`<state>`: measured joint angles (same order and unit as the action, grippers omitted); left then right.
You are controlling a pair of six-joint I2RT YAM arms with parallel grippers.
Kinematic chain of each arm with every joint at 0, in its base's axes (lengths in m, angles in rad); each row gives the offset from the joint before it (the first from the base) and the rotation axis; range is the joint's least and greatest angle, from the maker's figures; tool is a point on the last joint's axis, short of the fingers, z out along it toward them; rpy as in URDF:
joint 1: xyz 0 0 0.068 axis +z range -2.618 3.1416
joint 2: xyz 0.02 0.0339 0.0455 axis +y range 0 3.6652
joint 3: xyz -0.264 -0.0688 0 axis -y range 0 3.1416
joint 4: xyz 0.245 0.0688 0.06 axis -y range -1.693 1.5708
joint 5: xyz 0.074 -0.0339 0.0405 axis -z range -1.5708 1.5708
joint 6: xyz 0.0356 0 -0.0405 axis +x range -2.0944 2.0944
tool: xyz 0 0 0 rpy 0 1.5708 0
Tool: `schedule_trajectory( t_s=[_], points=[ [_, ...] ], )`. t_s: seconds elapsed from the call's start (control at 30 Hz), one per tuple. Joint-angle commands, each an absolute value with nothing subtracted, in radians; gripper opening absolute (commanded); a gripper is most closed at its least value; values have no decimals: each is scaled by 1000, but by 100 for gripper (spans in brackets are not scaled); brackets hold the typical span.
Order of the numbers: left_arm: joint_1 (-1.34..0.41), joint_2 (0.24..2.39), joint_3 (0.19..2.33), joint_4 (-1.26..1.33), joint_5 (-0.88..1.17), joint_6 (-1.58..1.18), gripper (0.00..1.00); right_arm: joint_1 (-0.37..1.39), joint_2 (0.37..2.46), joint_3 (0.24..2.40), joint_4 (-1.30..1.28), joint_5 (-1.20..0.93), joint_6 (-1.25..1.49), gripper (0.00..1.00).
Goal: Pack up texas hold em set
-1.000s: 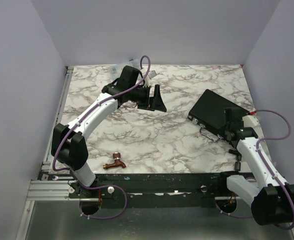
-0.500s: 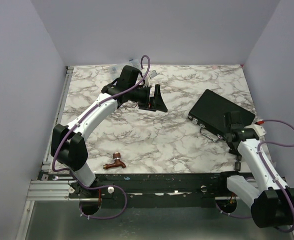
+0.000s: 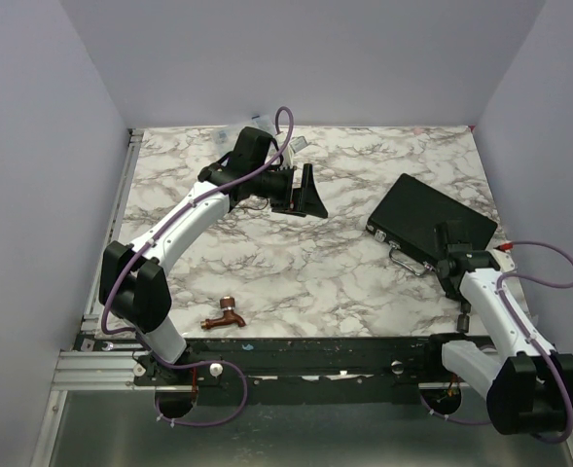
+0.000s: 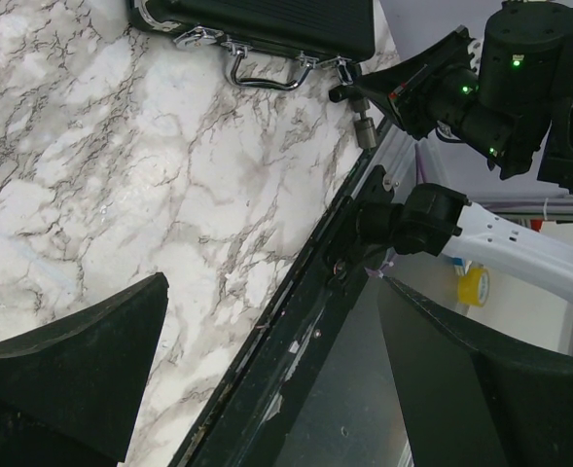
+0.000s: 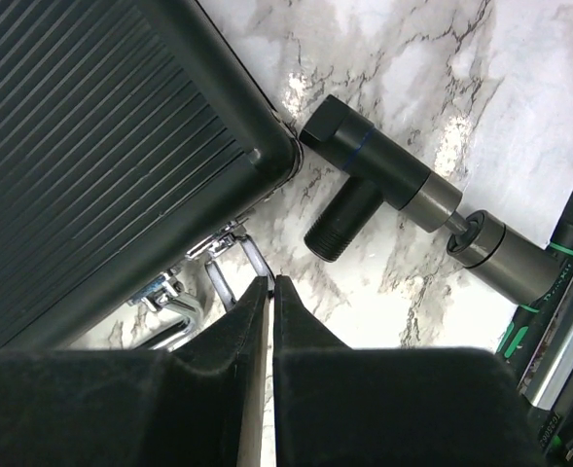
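Currently, your case (image 3: 432,222) lies shut on the table (image 3: 315,272) — contents hidden, latches (image 4: 196,37) unclear. Right claw (image 5: 269,282) clenched at a latch, nothing visibly held; left claw (image 4: 271,292) released, idle.

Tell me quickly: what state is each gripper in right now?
Left gripper: open, holding nothing.
Right gripper: closed at a case latch; whether it grips it cannot be told.

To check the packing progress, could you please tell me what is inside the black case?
The black case lies shut on the table; only its ribbed lid and silver handle show. Its contents are covered by the lid and cannot be seen.
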<state>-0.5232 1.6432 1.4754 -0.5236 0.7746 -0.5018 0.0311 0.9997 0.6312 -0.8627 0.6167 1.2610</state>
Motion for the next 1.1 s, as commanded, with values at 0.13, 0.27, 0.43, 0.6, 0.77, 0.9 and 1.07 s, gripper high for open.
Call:
schedule_trajectory(
  t_s=[0.13,0.27,0.43,0.6,0.77,0.9,1.07],
  points=[
    [-529,1623,1488,-513,795,-502,89,15,1043,557,-767,568,1319,7],
    [-529,1622,1491,-517,793,-499,89,7,1089,522,-710,587,1331,7],
    [-529,1624,1492,-519,791,-496,89,-29,1136,518,-645,583,1314,7],
    [-529,1624,1493,-521,790,-494,89,-37,1126,542,-632,595,1273,7],
    [-529,1622,1493,-519,793,-495,89,-37,1088,578,-632,588,1174,13],
    [-529,1623,1491,-518,794,-498,89,-36,1039,615,-628,586,1085,21],
    [-528,1626,1489,-514,797,-500,89,-36,984,650,-583,580,947,27]
  ],
)
